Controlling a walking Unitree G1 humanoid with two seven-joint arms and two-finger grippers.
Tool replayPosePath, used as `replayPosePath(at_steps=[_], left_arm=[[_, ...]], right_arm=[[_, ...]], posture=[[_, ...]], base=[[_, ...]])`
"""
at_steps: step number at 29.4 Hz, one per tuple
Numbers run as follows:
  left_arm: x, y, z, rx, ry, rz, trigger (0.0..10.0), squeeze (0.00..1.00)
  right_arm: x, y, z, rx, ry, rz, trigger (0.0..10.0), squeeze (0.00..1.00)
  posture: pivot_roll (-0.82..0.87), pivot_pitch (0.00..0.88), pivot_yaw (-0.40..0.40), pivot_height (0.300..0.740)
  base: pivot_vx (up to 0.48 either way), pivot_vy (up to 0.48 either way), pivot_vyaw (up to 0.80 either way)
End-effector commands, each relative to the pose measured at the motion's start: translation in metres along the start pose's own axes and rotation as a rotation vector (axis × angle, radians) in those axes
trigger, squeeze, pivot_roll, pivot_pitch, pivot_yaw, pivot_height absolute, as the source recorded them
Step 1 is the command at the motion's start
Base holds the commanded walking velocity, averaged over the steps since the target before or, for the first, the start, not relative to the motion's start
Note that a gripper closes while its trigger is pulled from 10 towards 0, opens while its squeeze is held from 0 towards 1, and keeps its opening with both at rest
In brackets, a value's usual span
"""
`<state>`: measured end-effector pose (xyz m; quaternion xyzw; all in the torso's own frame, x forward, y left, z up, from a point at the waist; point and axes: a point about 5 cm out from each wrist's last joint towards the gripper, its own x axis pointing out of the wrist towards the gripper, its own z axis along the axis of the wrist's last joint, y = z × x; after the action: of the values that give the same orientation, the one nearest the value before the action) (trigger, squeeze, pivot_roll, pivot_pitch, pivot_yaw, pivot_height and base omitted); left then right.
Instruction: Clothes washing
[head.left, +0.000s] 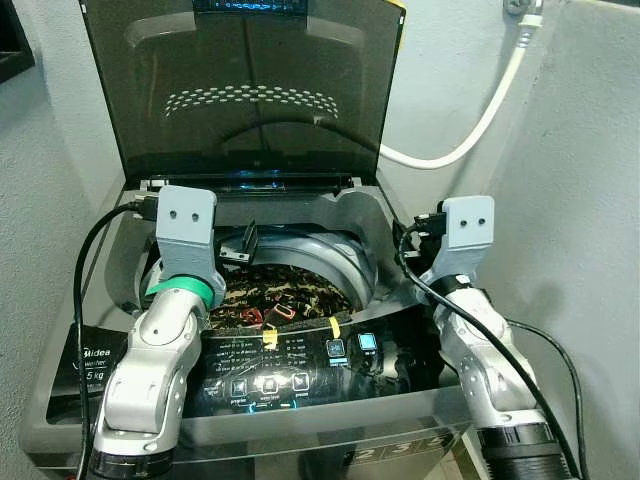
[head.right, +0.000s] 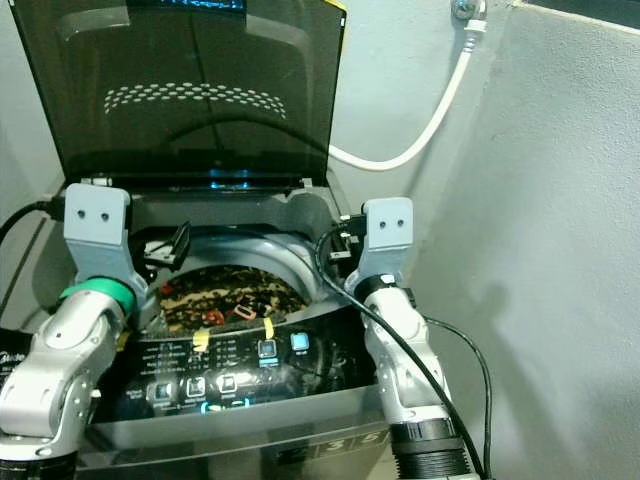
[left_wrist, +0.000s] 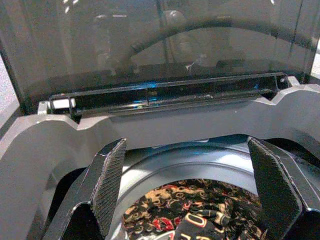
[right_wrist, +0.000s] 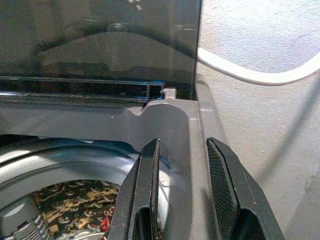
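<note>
Two silver arms fill the lower corners of the head views, reaching up over a grey top-loading washing machine (head.left: 60, 400) that takes up the centre of the frame. Nearest the camera, at lower centre, lies the dark glossy control panel (head.left: 290, 370) with lit white and blue buttons and two small yellow tags. Just above it in the frame opens the round drum (head.left: 345, 250), and inside lies a heap of dark clothes (head.left: 290, 290) patterned in tan, black and red, sitting low in the tub. The left tool (left_wrist: 187, 187) hangs over the left part of the drum mouth with its two black fingers (left_wrist: 107, 182) spread wide, nothing between them; its wrist view looks down past them onto the patterned fabric. The right tool (right_wrist: 182, 192) sits at the right edge of the opening, over the grey rim, its fingers close together with a narrow gap and gripping nothing. Farther up, the smoked transparent lid (head.left: 250, 90) stands raised at the back. At upper right a white hose (head.left: 470, 130) curves across the pale wall (head.left: 580, 200).
</note>
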<state>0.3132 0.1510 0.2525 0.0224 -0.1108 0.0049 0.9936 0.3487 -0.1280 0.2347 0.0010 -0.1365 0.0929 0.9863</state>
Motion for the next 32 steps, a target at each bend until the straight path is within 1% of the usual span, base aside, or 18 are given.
replayPosePath(at_steps=[1, 6, 9, 16, 25, 27, 28, 29, 30, 31, 32], left_arm=[[-0.0008, -0.0002, -0.0065, -0.002, 0.020, 0.007, 10.0, 0.00], [-0.0010, -0.0028, -0.0056, 0.000, 0.013, 0.004, 10.0, 0.00], [-0.0009, -0.0042, -0.0052, 0.002, 0.010, 0.000, 10.0, 0.00], [-0.0006, -0.0058, -0.0053, 0.014, 0.009, -0.004, 10.0, 0.00], [-0.0009, -0.0022, -0.0044, 0.009, 0.005, 0.017, 10.0, 0.00], [-0.0009, -0.0014, -0.0040, -0.003, 0.002, 0.024, 10.0, 0.00], [-0.0008, 0.0001, -0.0039, -0.052, 0.008, 0.040, 10.0, 0.00], [-0.0008, 0.0001, -0.0039, -0.052, 0.008, 0.040, 10.0, 0.00], [-0.0007, 0.0009, -0.0022, -0.083, -0.002, 0.041, 10.0, 0.00], [-0.0007, 0.0009, -0.0022, -0.083, -0.002, 0.041, 10.0, 0.00], [-0.0005, 0.0013, -0.0015, -0.103, -0.001, 0.042, 10.0, 0.00]], right_arm=[[-0.0020, 0.0021, -0.0015, -0.006, 0.006, 0.009, 10.0, 0.00], [-0.0016, 0.0039, -0.0017, -0.008, 0.005, 0.015, 10.0, 0.00], [-0.0015, 0.0043, -0.0018, -0.008, 0.006, 0.016, 10.0, 0.00], [-0.0014, 0.0046, -0.0021, -0.006, 0.009, 0.017, 10.0, 0.00], [-0.0006, 0.0053, -0.0025, -0.006, 0.011, 0.022, 10.0, 0.00], [-0.0004, 0.0054, -0.0024, -0.006, 0.010, 0.022, 10.0, 0.00], [-0.0002, 0.0055, -0.0023, -0.005, 0.010, 0.022, 10.0, 0.00], [-0.0002, 0.0055, -0.0023, -0.005, 0.010, 0.022, 10.0, 0.00], [0.0001, 0.0056, -0.0021, -0.004, 0.009, 0.023, 10.0, 0.00], [0.0001, 0.0056, -0.0021, -0.004, 0.009, 0.023, 10.0, 0.00], [0.0003, 0.0057, -0.0020, -0.004, 0.009, 0.023, 10.0, 0.00]], posture=[[-0.01, 0.032, -0.002, 0.740], [-0.01, 0.033, -0.003, 0.740], [-0.01, 0.037, -0.002, 0.740], [-0.01, 0.039, -0.002, 0.740], [-0.01, 0.042, -0.006, 0.740], [-0.01, 0.042, -0.006, 0.740], [-0.01, 0.042, -0.006, 0.740], [-0.01, 0.042, -0.006, 0.740], [-0.01, 0.043, -0.007, 0.740], [-0.01, 0.043, -0.007, 0.740], [-0.01, 0.043, -0.008, 0.740]], base=[[0.000, 0.000, 0.00], [0.000, 0.000, 0.00], [0.000, -0.307, 0.00], [0.000, -0.399, 0.00], [0.000, -0.434, 0.00], [0.000, 0.000, 0.00], [0.000, 0.000, 0.00], [0.000, 0.000, 0.00], [0.000, 0.307, 0.00], [0.000, 0.307, 0.00], [0.000, 0.480, 0.00]])
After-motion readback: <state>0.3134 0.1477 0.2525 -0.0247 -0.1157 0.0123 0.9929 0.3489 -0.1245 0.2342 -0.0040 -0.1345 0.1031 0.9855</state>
